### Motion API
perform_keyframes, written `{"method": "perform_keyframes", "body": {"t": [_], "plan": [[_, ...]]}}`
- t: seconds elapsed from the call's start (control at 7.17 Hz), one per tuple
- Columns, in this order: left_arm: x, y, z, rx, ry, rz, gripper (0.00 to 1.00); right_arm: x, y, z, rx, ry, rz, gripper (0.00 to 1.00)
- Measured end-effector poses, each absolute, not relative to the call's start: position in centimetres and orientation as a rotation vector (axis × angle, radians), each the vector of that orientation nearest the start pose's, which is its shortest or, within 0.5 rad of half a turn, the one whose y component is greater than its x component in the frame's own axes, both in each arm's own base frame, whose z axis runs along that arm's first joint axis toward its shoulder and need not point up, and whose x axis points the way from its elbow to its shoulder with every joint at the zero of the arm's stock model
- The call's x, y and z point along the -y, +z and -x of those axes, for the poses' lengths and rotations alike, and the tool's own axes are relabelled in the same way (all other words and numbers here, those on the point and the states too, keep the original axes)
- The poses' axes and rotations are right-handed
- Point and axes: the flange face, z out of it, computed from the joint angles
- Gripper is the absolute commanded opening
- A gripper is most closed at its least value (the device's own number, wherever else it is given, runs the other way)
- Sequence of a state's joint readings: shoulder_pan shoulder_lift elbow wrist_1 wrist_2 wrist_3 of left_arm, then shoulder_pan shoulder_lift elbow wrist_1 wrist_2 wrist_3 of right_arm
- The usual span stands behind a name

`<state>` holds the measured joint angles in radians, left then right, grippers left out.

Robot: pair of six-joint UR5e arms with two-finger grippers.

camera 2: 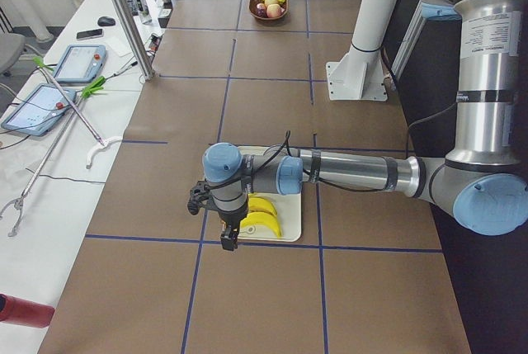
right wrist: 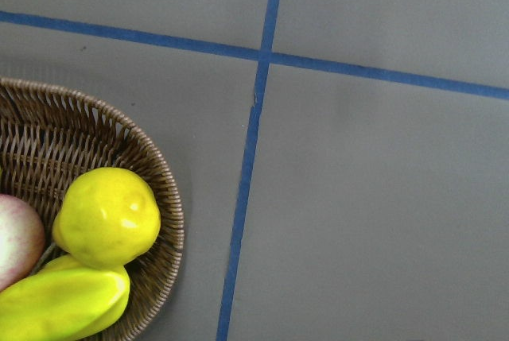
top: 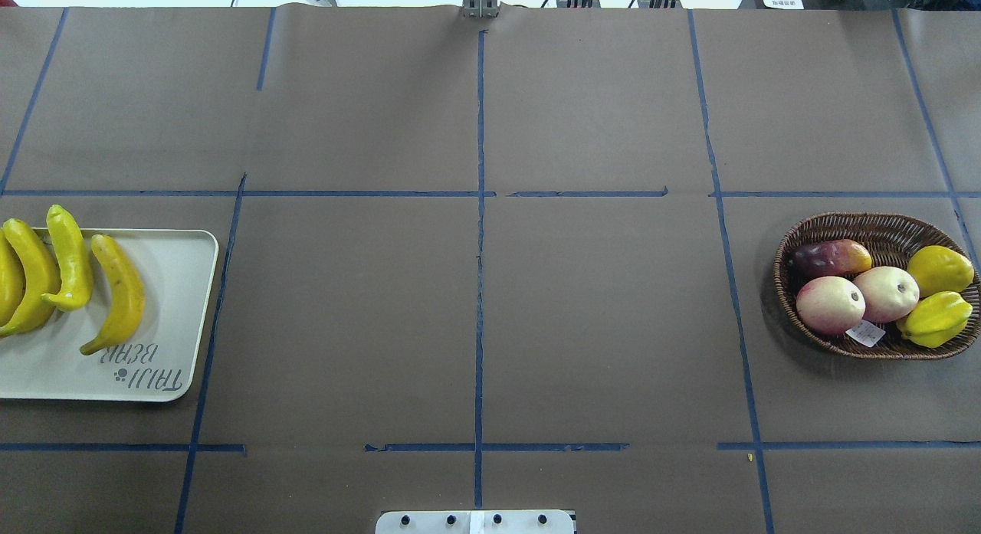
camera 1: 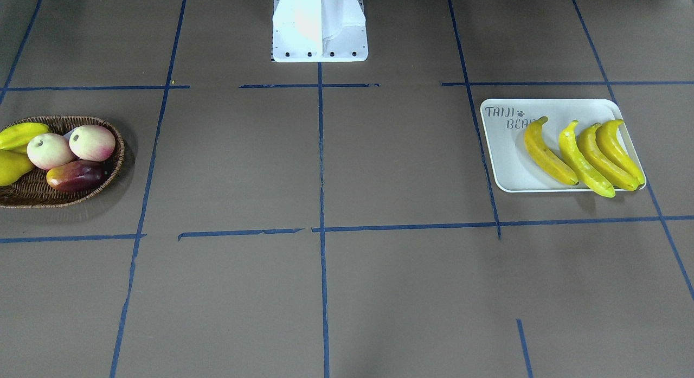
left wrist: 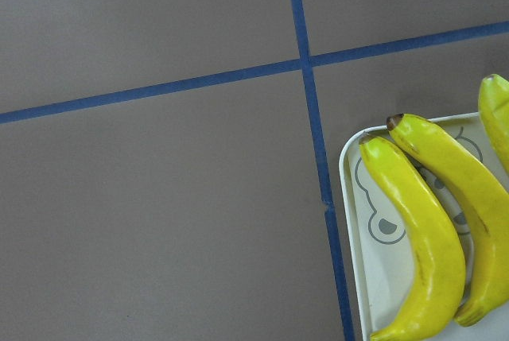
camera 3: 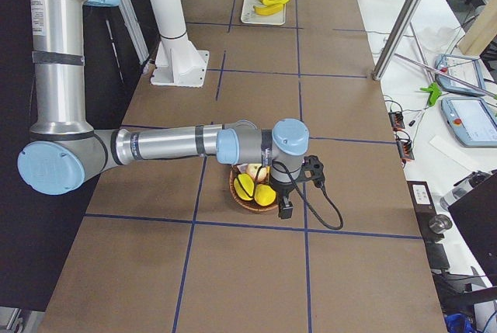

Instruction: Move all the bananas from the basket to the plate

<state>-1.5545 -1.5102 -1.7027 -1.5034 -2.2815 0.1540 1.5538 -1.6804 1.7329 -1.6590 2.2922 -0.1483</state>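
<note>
Several yellow bananas lie side by side on the off-white plate, also seen in the overhead view and the left wrist view. The wicker basket holds other fruit; no banana shows in it. My left gripper hangs over the plate's outer edge, seen only in the exterior left view. My right gripper hangs over the basket's outer rim, seen only in the exterior right view. I cannot tell whether either is open or shut.
The basket holds two peaches, a mango, a yellow pear and a starfruit. The robot's white base stands at the table's middle. A side bench with tablets runs along the far side.
</note>
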Motion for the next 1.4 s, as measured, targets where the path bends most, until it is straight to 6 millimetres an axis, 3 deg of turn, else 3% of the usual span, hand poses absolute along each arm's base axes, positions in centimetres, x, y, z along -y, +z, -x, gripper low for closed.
{"method": "perform_keyframes", "body": {"t": [0.42,1.4], "plan": [[46.2,63.4,6.2,-0.715,0.158,-0.050,1.00,43.1,65.6,-6.1,0.728,-0.125,0.017,0.99],[44.6,64.8,6.1,-0.717,0.152,-0.025,1.00,43.4,65.1,-6.0,0.728,-0.131,-0.003,0.99]]}}
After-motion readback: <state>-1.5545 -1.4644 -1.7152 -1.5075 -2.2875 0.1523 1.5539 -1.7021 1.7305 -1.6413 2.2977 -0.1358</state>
